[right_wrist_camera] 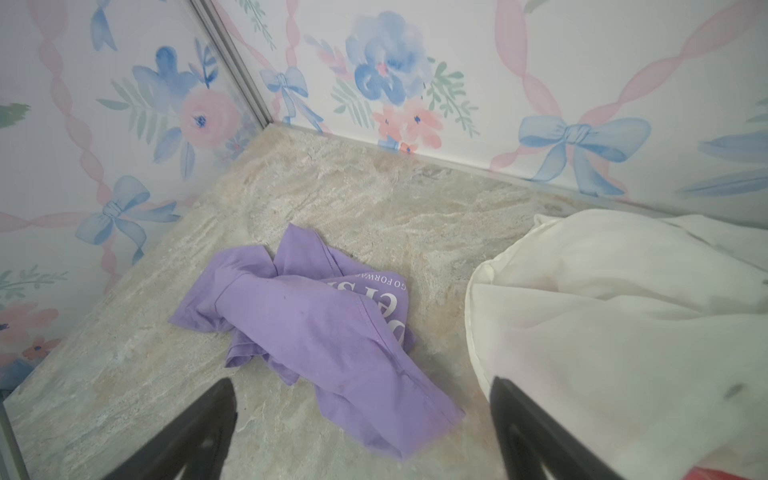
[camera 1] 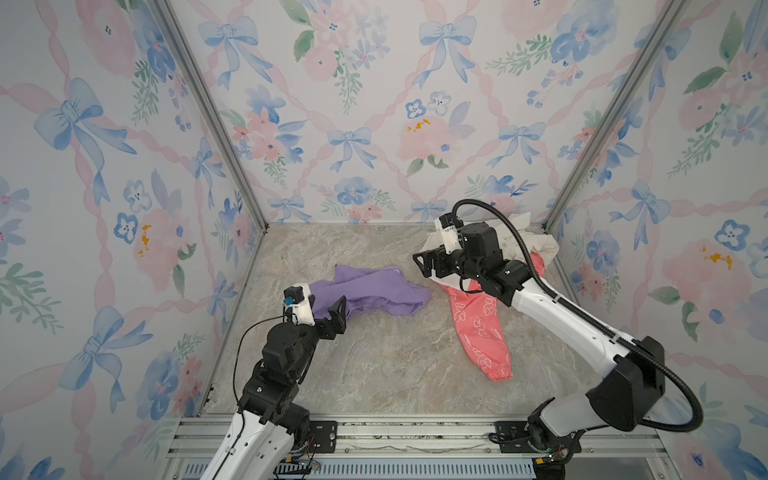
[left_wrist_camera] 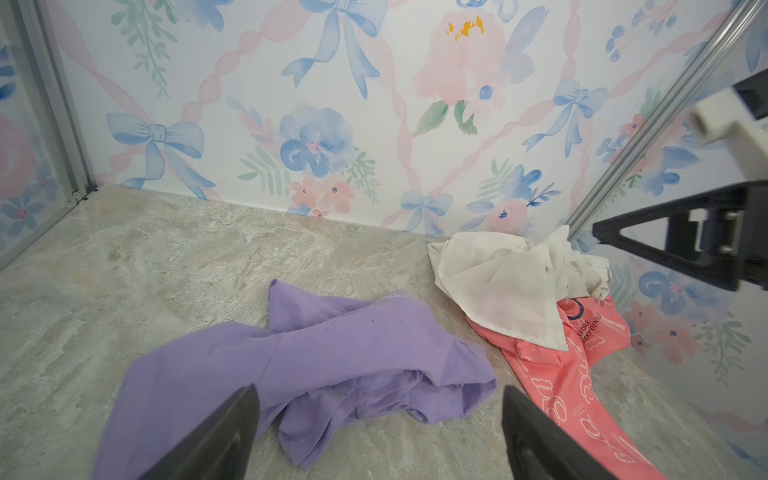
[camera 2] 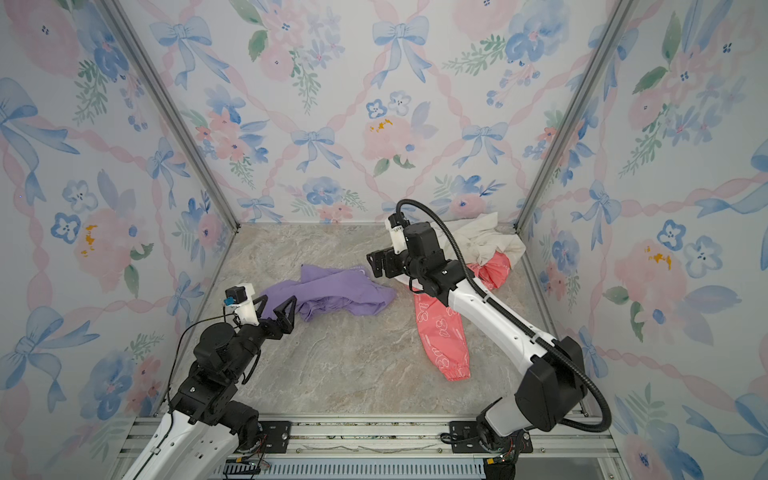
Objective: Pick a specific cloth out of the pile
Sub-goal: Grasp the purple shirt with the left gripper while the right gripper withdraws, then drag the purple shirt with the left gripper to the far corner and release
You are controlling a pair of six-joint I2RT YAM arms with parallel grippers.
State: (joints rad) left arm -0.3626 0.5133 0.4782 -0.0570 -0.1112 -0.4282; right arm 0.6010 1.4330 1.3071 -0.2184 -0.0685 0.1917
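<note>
The lavender-purple cloth (camera 1: 374, 291) (camera 2: 336, 291) (left_wrist_camera: 332, 353) (right_wrist_camera: 316, 328) lies crumpled on the marble floor, apart from the pile, with white lettering showing on one fold. The pile sits in the back right corner. There a cream-white shirt (camera 1: 536, 245) (left_wrist_camera: 498, 282) lies over a coral-pink printed garment (camera 1: 478, 328) (camera 2: 440, 336). My left gripper (camera 1: 328, 309) (camera 2: 274, 306) (left_wrist_camera: 379, 392) hovers open at the cloth's near left edge, holding nothing. My right gripper (camera 1: 422, 264) (camera 2: 372, 264) (right_wrist_camera: 362, 382) is open and empty, well above the floor between the cloth's right end and the white shirt.
Floral-papered walls (camera 1: 353, 124) close in the back and both sides, with aluminium posts (camera 1: 216, 124) at the corners. A metal rail (camera 1: 395, 436) runs along the front edge. The pink garment's cuffed leg (camera 1: 496, 370) stretches toward the front right.
</note>
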